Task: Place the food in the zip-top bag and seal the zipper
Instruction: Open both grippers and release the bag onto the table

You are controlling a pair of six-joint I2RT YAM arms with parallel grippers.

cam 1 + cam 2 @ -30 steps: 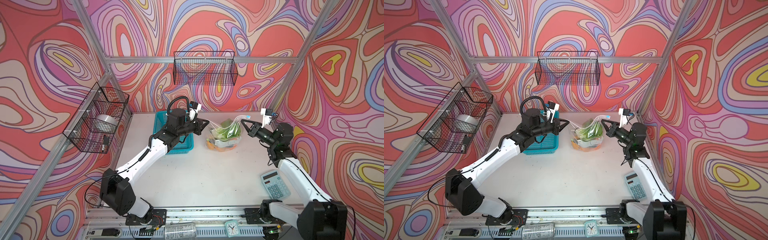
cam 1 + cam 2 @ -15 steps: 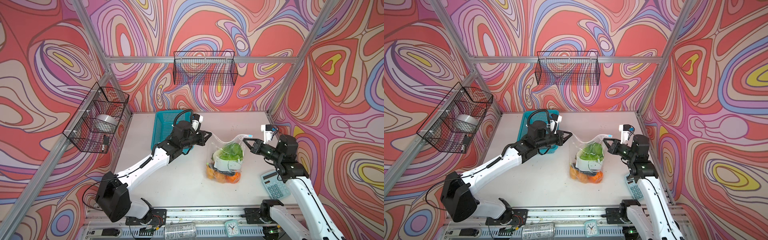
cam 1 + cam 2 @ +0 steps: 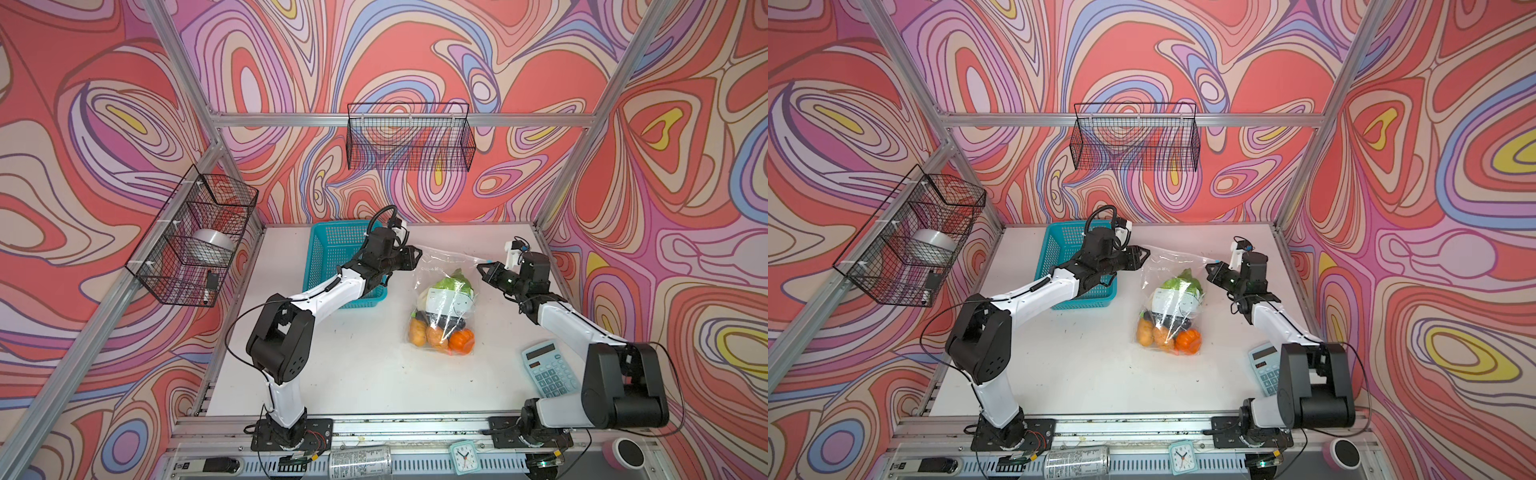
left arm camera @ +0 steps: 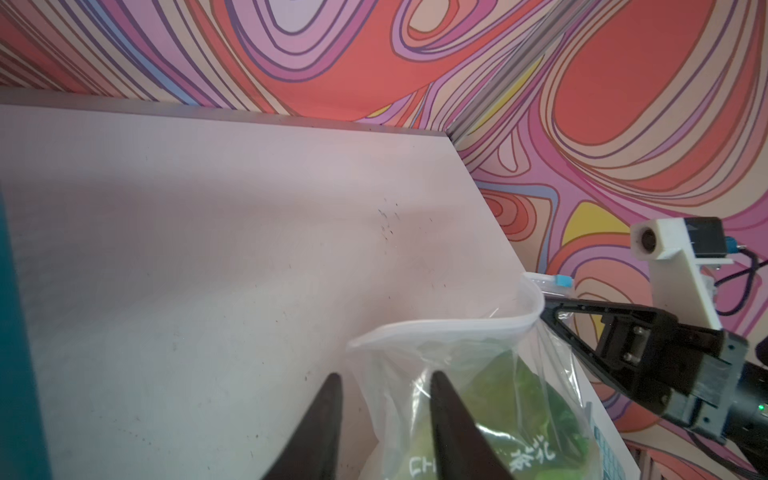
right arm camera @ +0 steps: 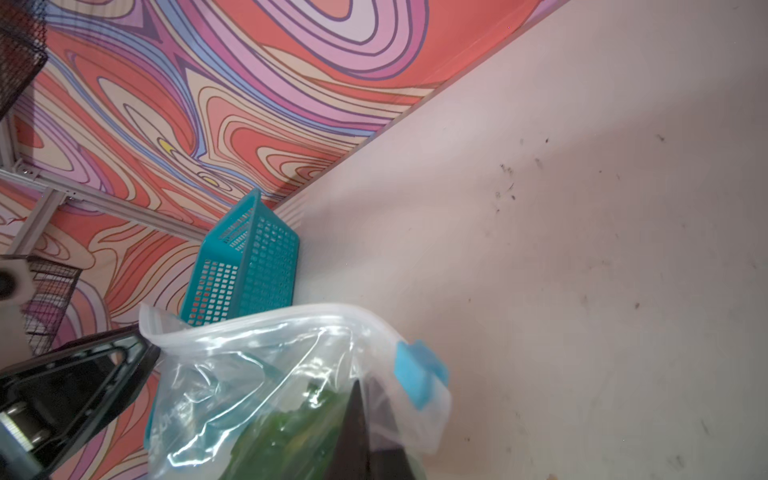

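On the table [image 3: 353,374] between the arms, the zip-top bag [image 3: 449,301] lies with the food [image 3: 436,334] inside, so I judge the loading done and the sealing step in hand. My left end effector [image 4: 384,376] stands open, the bag's corner loose at its tips, while my right end effector [image 4: 543,312] is closed on the opposite end of the zipper [image 4: 457,326], just beside the blue slider [image 5: 419,372]. I can't tell whether the track is shut along its whole length, so the next move calls for checking that before I open the right end effector.
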